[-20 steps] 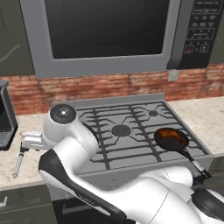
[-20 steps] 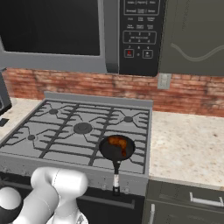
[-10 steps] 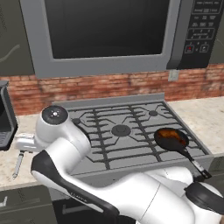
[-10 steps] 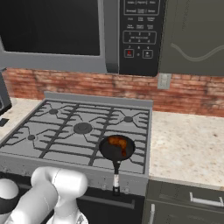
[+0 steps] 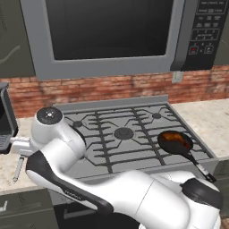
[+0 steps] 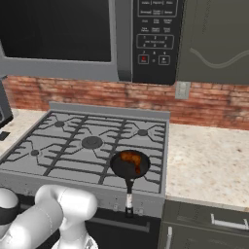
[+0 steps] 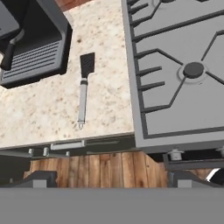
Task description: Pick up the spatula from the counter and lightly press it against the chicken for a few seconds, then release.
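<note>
Gripper (image 7: 113, 181) is wide open w/ nothing in it, tips (image 7: 41, 179) far apart, and it looks to be out past the counter's (image 7: 43, 113) front edge. Step rn imo is the reach for the spatula (image 7: 83, 89).

To do it well: slide over til the handle sits btwn the tips, turn the wrist so the jaws cross the handle, not run along it. Then go right down to the counter bc it's thin and lies flat. Grab mid-handle, not the blade. Watch the coffee machine (image 7: 35, 48), it's just beside the blade.

Spatula lies on the counter btwn machine and stove (image 7: 175, 87), blade away from the edge. In the hand view it's up and left of the tips, not touching. Chicken (image 6: 130, 156) is in the pan (image 6: 120, 170) at the stove's front right, well apart.
</note>
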